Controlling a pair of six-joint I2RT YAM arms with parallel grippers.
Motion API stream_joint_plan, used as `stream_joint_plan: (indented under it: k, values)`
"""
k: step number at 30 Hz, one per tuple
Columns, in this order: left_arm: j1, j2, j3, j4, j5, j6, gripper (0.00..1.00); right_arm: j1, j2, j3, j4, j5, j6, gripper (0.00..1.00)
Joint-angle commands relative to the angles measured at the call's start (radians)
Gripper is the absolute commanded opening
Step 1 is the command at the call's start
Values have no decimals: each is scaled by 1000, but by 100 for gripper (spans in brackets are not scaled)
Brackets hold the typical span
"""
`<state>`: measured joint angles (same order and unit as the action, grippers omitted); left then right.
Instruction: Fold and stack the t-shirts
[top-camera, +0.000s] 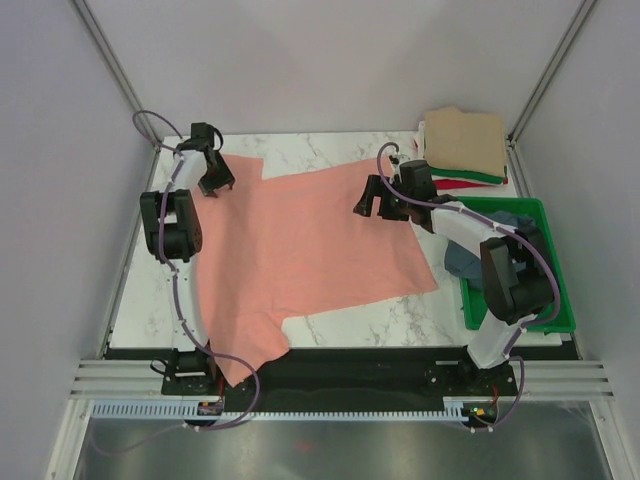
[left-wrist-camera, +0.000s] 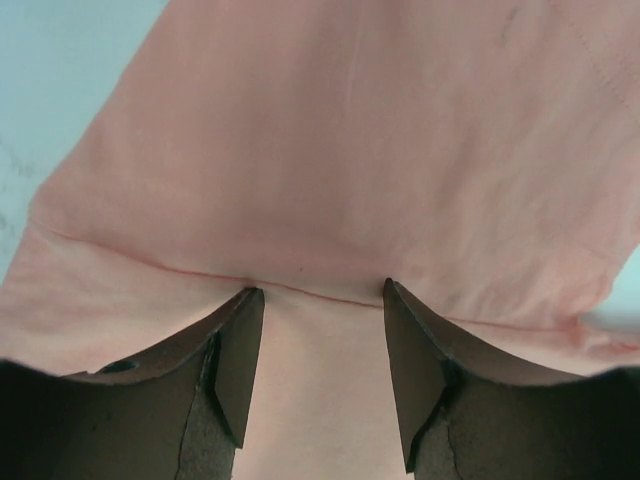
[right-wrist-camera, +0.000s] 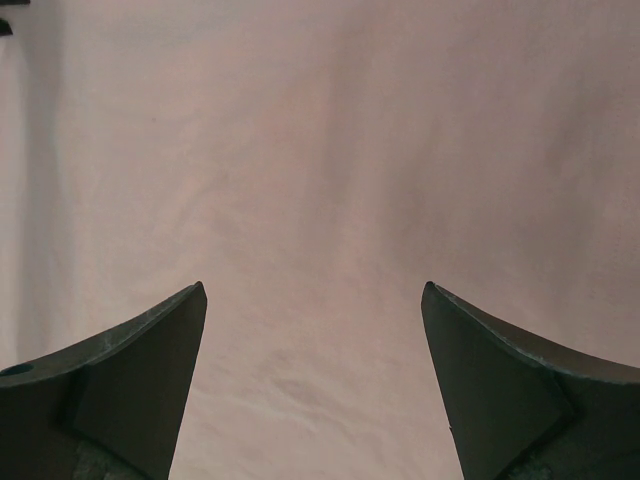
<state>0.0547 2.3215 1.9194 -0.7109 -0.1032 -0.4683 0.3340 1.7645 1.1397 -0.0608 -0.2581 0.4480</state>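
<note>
A salmon-pink t-shirt lies spread flat over the marble table, and one end hangs over the near edge. My left gripper stands at its far left corner. In the left wrist view that gripper is open, its tips resting at the stitched hem of the pink cloth. My right gripper hovers over the shirt's far right part. Seen from the right wrist, this gripper is wide open with only pink cloth below it. A folded stack sits at the back right, with a tan shirt on top.
A rigid green tray stands at the right edge of the table, and a slate blue-grey shirt spills over its left rim. Green and red folded edges show under the tan shirt. Frame posts stand at the back corners.
</note>
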Motion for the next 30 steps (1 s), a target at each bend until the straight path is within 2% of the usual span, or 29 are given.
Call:
stream_joint_plan:
  k: [1,2,5,6,8,10,12,15,16,18,19,20,22,23,25,26,29,30]
  values:
    - [-1,194,266,-131,5,6,59,-23,-56,-27,32,-13,-9,96]
    - [-3,279,447,-178,25,8,59,-27,-57,-32,33,-13,-9,96]
    - [-6,363,657,-179,127,-3,69,-46,-53,-32,32,-15,-12,96]
    - [-6,360,662,-139,135,-3,75,-46,-50,-29,30,-18,-14,96]
    - [-4,349,633,35,201,-4,77,-46,-40,-15,32,-24,-19,96]
    - [-7,346,644,118,314,-13,79,-46,-28,-8,35,-39,-23,96]
    - [-21,320,652,180,345,-23,80,-47,-23,6,39,-70,-29,96]
    - [-42,182,603,188,349,0,83,-44,-43,17,38,-89,-38,96]
    - [-42,68,566,185,327,6,85,-44,-69,20,33,-92,-45,96]
    - [-76,-89,387,138,277,-15,90,-41,-103,28,15,-79,-45,97]
    - [-78,-270,301,125,219,-29,90,-38,-140,26,7,-60,-40,97]
    - [-78,-368,88,119,188,-65,89,-35,-160,20,0,-47,-38,97]
    - [-78,-572,-150,117,92,-101,88,-18,-224,-1,-11,-24,-34,98]
    - [-78,-747,-369,117,59,-127,88,-12,-246,-32,-10,-11,-28,98]
    - [-78,-922,-556,73,-5,-141,88,8,-299,-67,-17,-9,-22,98]
    - [-78,-1065,-708,50,-15,-156,88,19,-316,-107,-20,-10,-9,98]
    - [-90,-1241,-924,-53,-1,-199,87,39,-391,-200,-20,-9,18,98]
    - [-139,-1325,-965,-77,-1,-213,86,57,-427,-224,-17,-3,37,98]
